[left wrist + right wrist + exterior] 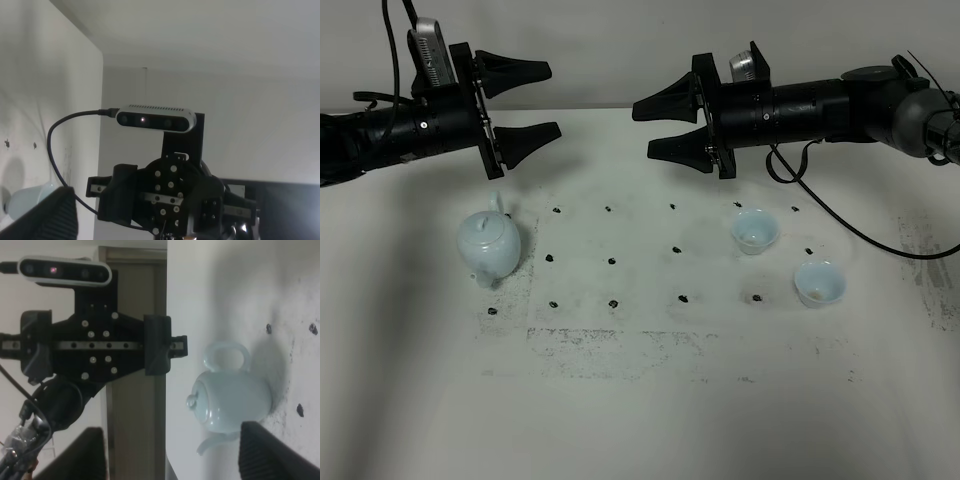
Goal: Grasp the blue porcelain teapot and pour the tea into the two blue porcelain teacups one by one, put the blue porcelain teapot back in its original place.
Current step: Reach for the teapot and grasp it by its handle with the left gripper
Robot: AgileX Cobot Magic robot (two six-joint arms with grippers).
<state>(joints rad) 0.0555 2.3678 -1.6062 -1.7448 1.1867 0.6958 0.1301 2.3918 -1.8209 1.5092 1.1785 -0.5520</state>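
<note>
The blue porcelain teapot (488, 243) stands upright on the left of the white table, lid on, its spout toward the front edge. The right wrist view shows this teapot (230, 400) too. Both teacups sit on the right, one (754, 231) farther back and the other (819, 283) nearer the front. My left gripper (552, 100) hovers open and empty above and behind the teapot, pointing right. My right gripper (642, 128) hovers open and empty over the table's far middle, pointing left, behind and left of the cups. A pale cup (25, 200) shows partly behind my left finger (45, 217).
Small black marks (612, 261) dot the table (640, 420) in a grid between teapot and cups. Grey scuffs spread across the front middle and right edge. A black cable (840, 225) hangs from the right arm behind the cups.
</note>
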